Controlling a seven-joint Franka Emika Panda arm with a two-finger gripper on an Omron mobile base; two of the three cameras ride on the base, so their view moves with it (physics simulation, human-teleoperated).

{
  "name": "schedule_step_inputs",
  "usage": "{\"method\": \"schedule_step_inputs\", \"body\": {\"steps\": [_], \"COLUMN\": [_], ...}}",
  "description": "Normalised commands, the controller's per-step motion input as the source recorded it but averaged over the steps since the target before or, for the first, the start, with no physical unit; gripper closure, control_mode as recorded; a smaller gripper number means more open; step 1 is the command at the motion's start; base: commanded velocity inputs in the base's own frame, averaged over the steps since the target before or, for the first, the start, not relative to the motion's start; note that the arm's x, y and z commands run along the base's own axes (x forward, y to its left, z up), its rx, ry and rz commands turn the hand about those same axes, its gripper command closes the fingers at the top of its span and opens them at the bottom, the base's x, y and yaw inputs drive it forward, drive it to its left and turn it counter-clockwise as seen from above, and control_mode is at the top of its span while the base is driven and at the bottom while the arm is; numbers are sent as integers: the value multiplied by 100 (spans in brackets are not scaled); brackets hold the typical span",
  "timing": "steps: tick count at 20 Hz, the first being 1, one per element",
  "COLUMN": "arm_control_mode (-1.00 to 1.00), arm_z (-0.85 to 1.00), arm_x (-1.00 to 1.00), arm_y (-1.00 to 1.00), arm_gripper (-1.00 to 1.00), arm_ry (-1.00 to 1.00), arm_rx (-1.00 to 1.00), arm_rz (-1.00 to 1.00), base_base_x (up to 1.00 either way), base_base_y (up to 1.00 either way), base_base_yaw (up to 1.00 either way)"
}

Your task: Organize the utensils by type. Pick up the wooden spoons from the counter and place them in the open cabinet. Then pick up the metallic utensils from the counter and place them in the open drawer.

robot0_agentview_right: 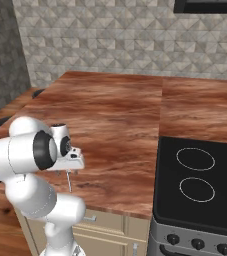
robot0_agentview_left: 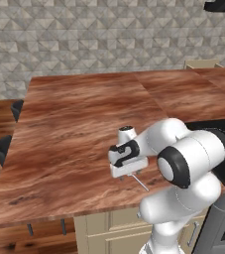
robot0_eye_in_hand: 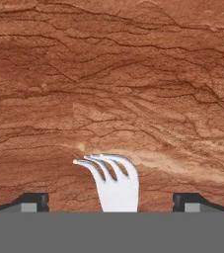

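A silver fork lies flat on the reddish-brown wooden counter, its tines curving up in the hand view. My gripper hangs low over it and is open, with one dark fingertip wide on each side of the fork's neck and neither touching it. In the left base view the gripper points down near the counter's front edge, and the fork's handle sticks out beneath it. The right base view has the gripper directly above the fork.
A black stovetop is set into the counter to the right of the arm. Cream cabinet fronts run below the counter's front edge. Dark stools stand off its left side. A beige box edge shows at the far right.
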Motion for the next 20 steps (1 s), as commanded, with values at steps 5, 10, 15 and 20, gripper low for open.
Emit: {"method": "schedule_step_inputs", "body": {"steps": [5, 10, 15, 20], "arm_control_mode": [-100, -100, -100, -100], "arm_z": [0, -9, -27, -46], "arm_x": [-4, -29, -15, 1], "arm_y": [-20, -11, -2, 0], "arm_gripper": [-100, -100, -100, 100], "arm_ry": [7, 1, 0, 0], "arm_rx": [0, 0, 0, -1], "arm_rz": [-12, -8, -8, -11], "base_base_x": [0, 0, 0, 0], "base_base_y": [0, 0, 0, 0], "base_base_yaw": [0, 0, 0, 0]}}
